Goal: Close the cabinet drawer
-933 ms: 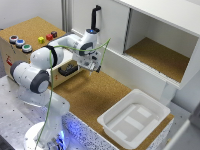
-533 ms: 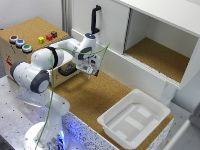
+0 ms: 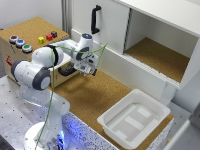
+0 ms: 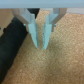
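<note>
The cabinet drawer (image 3: 62, 76) is a small light-wood front in the cork-topped box (image 3: 30, 27), partly hidden behind my arm. It appears to stand well out from the box's face. Its short black handle (image 3: 67, 71) shows as a dark blurred bar (image 4: 12, 47) in the wrist view. My gripper (image 3: 86, 70) hangs just to the exterior view's right of that handle, low over the cork surface. In the wrist view the gripper (image 4: 42, 46) has its pale blue fingers (image 4: 36, 32) partly open, still closing, with nothing between them, beside the handle.
Coloured buttons (image 3: 26, 48) sit on top of the box. Behind stands a white cupboard with a tall black handle (image 3: 95, 19) and an open compartment (image 3: 160, 55). A white plastic tray (image 3: 132, 120) lies on the cork mat (image 3: 95, 95) at the front right.
My gripper has moved slightly down and toward the exterior view's left, closer to the drawer's handle. The drawer itself shows no visible movement.
</note>
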Motion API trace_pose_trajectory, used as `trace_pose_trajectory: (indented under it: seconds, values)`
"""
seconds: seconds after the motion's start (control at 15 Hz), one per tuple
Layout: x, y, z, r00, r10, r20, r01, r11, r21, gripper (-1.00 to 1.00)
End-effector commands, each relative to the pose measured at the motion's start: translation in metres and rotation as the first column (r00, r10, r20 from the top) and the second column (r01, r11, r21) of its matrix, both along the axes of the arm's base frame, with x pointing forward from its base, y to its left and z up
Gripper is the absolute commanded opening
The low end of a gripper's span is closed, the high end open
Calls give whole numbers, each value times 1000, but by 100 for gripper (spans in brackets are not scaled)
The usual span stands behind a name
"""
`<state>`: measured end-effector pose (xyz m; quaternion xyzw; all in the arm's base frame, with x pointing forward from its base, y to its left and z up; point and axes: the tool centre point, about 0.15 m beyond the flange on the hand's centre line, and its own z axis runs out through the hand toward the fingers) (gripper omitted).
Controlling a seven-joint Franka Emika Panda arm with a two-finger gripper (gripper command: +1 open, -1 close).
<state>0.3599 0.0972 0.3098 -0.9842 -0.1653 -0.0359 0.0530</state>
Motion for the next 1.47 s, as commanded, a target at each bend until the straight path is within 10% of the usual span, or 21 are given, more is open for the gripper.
trace_pose_trajectory:
  seconds: [0.0,1.4]
  values:
    - [26,36,-13,998,-53,-27,53,998,-20,-100]
    - [34,190,9,995,85,-47,-82,994,73,-100]
